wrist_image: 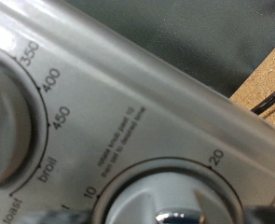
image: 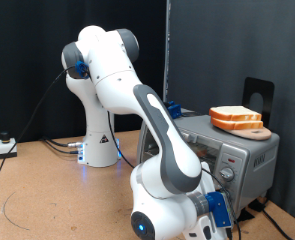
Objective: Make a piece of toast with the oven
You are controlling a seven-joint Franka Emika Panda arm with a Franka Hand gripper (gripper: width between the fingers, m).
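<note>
- At the exterior view's far left, a small white box (image: 4, 146) with dark cables sits on the brown table (image: 47, 190), at about nine o'clock from the robot's base.
- The white base column (image: 99, 135) of the arm stands left of centre; the arm rises to a shoulder joint (image: 97, 52) at about eleven o'clock in the picture, then sweeps down and to the right.
- The forearm ends in a large rounded wrist (image: 162, 205) at about six o'clock, low in the picture, right against the front of the oven.
- The gripper is hidden behind the wrist and the blue-trimmed camera mount (image: 215, 212), so I cannot tell how its jaws stand; the wrist view shows only blurred finger tips at its bottom edge.
- The oven (image: 232, 152), silver-grey and boxy, sits at about three o'clock from the wrist, with a round knob (image: 225, 175) showing on its front panel.
- On top of the oven lies a stack of bread slices (image: 236, 119) on a small wooden board (image: 257, 132), pale faces with orange-brown crust; a single loose piece of toast cannot be made out apart from this pile.
- The wrist view is filled by the oven's panel (wrist_image: 165, 103) at very close range: a temperature dial (wrist_image: 11, 121) marked 350, 400, 450, broil and toast, and a timer knob (wrist_image: 174, 201) with 10 and 20 on its ring.
- At about two o'clock in that close view, a corner of brown surface (wrist_image: 263, 89) shows.
</note>
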